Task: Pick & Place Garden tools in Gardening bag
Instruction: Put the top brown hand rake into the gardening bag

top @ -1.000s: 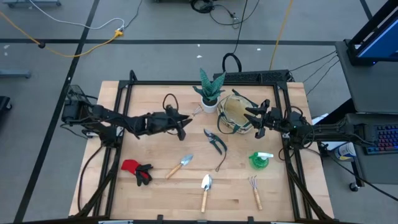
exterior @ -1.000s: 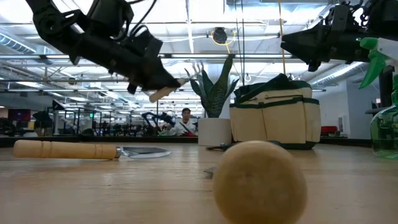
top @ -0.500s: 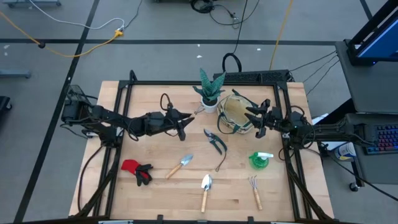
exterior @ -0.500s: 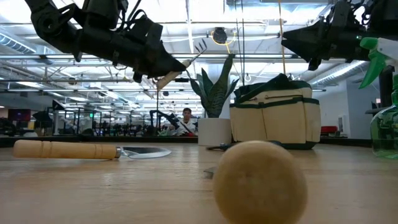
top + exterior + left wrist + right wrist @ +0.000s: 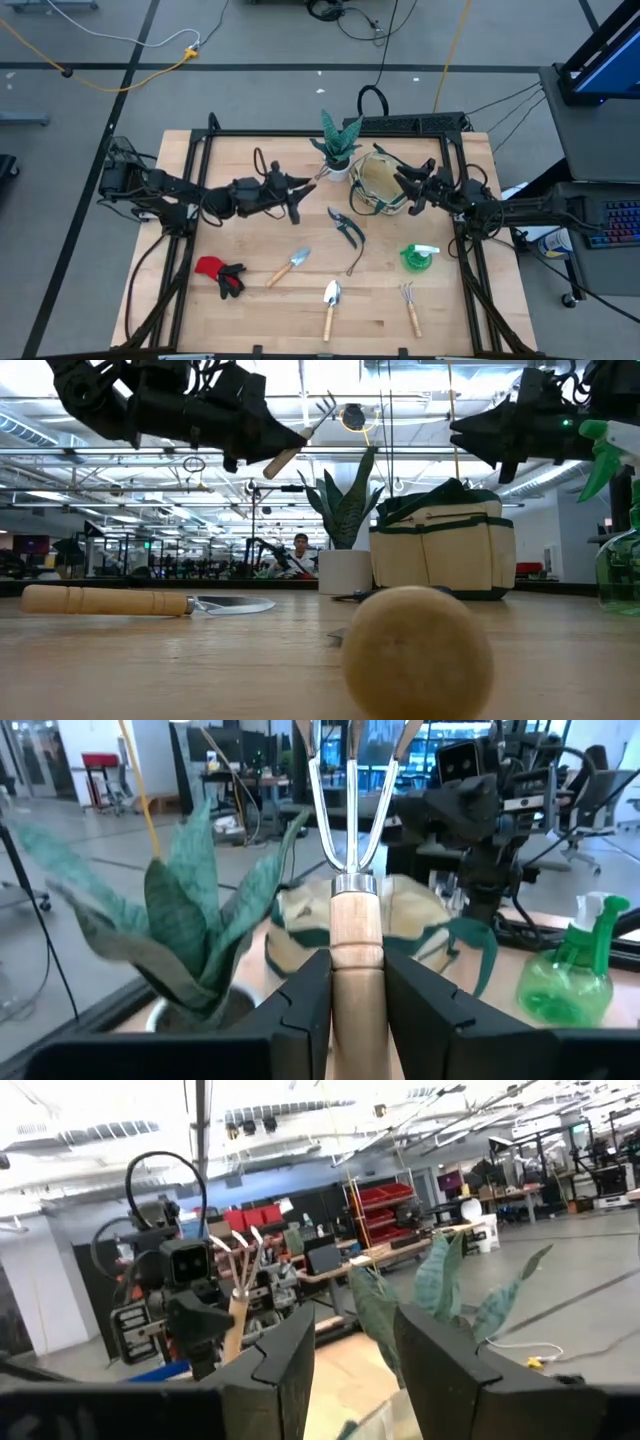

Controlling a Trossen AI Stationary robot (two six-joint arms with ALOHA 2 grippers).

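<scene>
While left pincer (image 5: 357, 1010) grips one rake (image 5: 356, 920) aloft, right pincer (image 5: 352, 1345) hovers released above the gardening bag (image 5: 378, 182); two trowels (image 5: 331, 306), one fork (image 5: 410, 305) on tabletop (image 5: 260, 305).

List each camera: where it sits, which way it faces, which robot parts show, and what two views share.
High: overhead, straight down on the table; both arms.
Low: table height, level toward the bag; both arms overhead.
Left wrist: on the left arm, facing the plant and bag; left tool grips the rake.
Right wrist: on the right arm, facing the left arm; right tool.
Shared: the rake, in both wrist views.
</scene>
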